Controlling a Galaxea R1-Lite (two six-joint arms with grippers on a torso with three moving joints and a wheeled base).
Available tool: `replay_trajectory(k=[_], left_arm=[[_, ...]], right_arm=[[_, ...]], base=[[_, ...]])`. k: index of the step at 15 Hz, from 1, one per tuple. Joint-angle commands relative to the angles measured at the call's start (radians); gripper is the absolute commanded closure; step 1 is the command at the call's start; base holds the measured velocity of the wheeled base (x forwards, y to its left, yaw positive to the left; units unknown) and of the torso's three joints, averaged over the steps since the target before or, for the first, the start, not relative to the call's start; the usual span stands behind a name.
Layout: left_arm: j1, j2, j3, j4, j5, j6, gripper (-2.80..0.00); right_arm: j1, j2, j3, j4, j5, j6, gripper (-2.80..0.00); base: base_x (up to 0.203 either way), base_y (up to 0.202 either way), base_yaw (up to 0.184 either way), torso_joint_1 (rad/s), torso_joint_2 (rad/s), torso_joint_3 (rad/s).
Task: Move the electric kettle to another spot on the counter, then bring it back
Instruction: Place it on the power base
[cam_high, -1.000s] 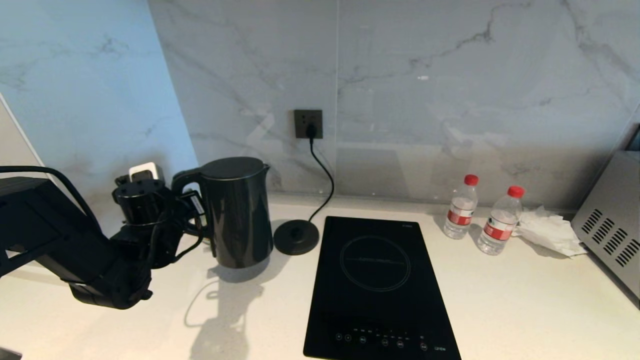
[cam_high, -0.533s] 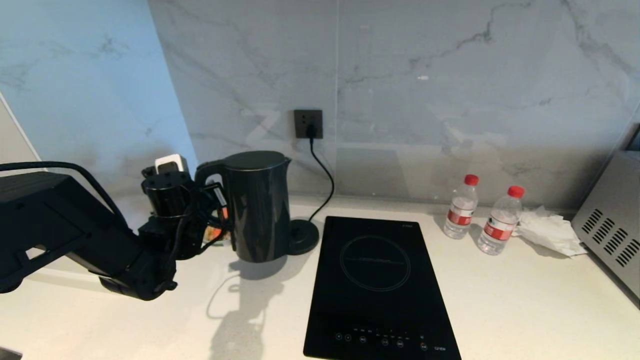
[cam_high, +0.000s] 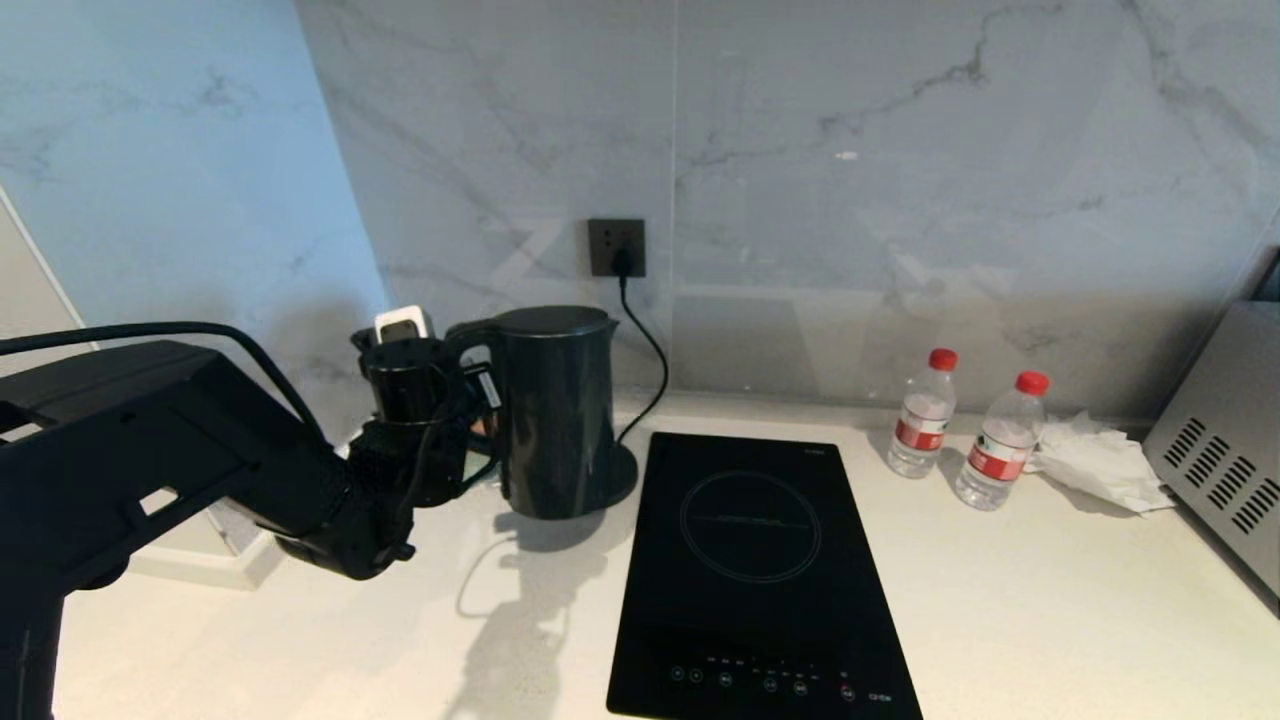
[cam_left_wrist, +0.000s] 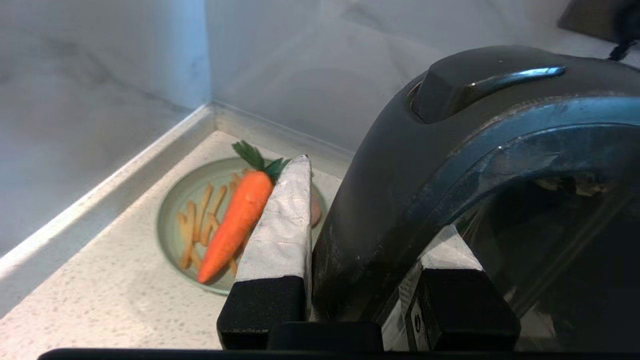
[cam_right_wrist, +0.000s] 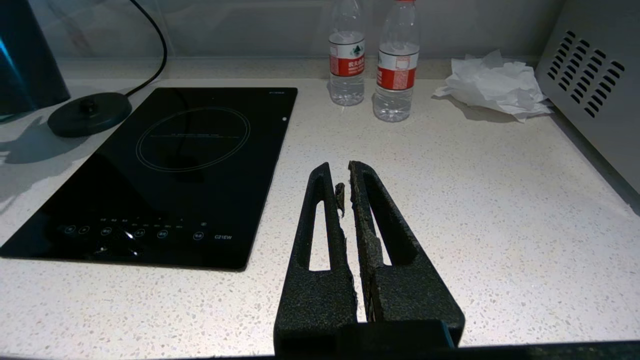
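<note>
Electric kettle hiding most of base disc in head view; kettle body cut off at right and bottom edges of left wrist view. Plate partly hidden behind a fingertip. Hob cropped at lower edge. Bottle tops cut off at top edge.

Head view high over counter; wrist views low, close
</note>
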Motion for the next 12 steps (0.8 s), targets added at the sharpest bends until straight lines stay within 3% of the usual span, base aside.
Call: replay_trajectory(k=[1, 12], left_arm=[[-0.011, 0.023, -0.04, 0.008, 0.009, -0.002, 0.0], [-0.068, 0.104, -0.118, 0.014, 0.049, 0.0, 0.0]], right_arm=[[0.0, 0.0, 0.0, 0.0, 0.0, 0.0, 0.0], [0.0, 0.0, 0.0, 0.0, 0.0, -0.001, 0.0]], base=[[0.0, 0.0, 0.0, 0.0, 0.0, 0.0], [0.0, 0.0, 0.0, 0.0, 0.0, 0.0]])
